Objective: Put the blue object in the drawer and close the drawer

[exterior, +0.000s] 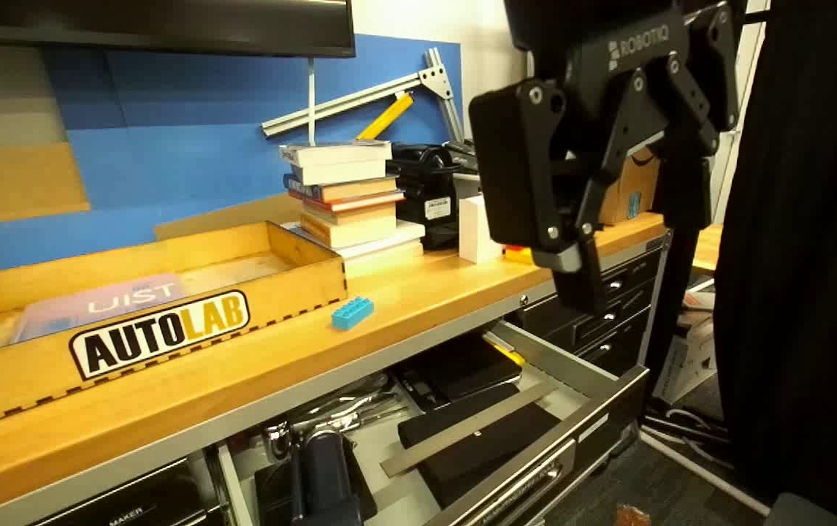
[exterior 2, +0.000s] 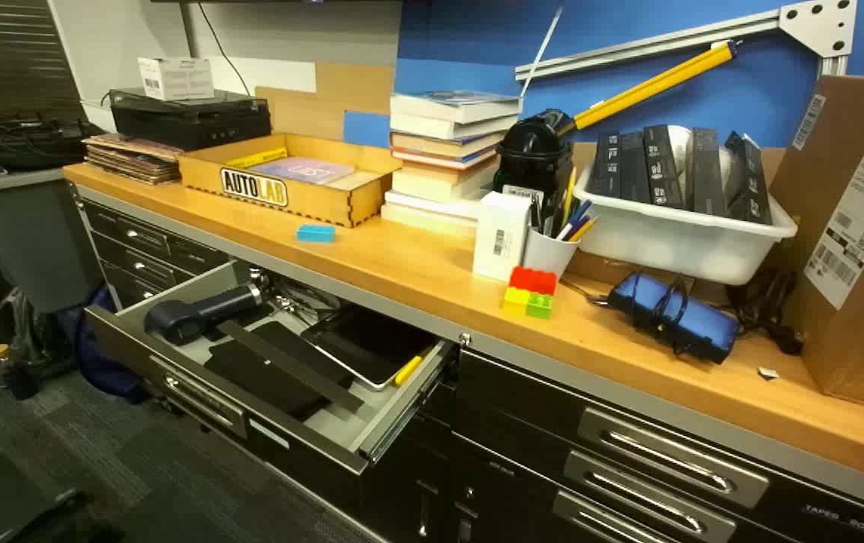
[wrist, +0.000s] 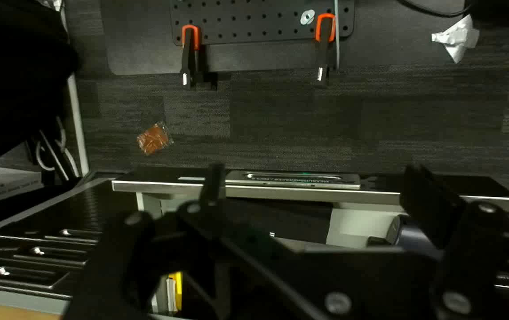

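Small light-blue studded plastic block [exterior: 353, 313]: resting on the brown wooden worktop [exterior: 429, 288]. Wide, shallow, pale-grey-lined metal drawer [exterior: 572, 365]: standing open, at about four o'clock from the block in an exterior view. Black two-finger gripper [wrist: 319, 191]: fingers spread wide, at two o'clock there.

- Found block [exterior: 352, 313] on worktop [exterior: 433, 292], just beside right front corner of tray [exterior: 302, 296].
- Noted stacked books [exterior 2: 447, 143] right of tray in both exterior views.
- Observed drawer [exterior 2: 209, 401] standing out beneath worktop.
- Recorded strip [exterior: 462, 432] across flat item [exterior: 495, 447] in drawer, with tool [exterior: 327, 475] to their left.
- Located toy bricks [exterior 2: 530, 292] before box [exterior 2: 502, 237], and bin [exterior 2: 681, 237] right of cup [exterior 2: 550, 253], in an exterior view.
- Sighted hand [wrist: 322, 195] over drawer in wrist view.
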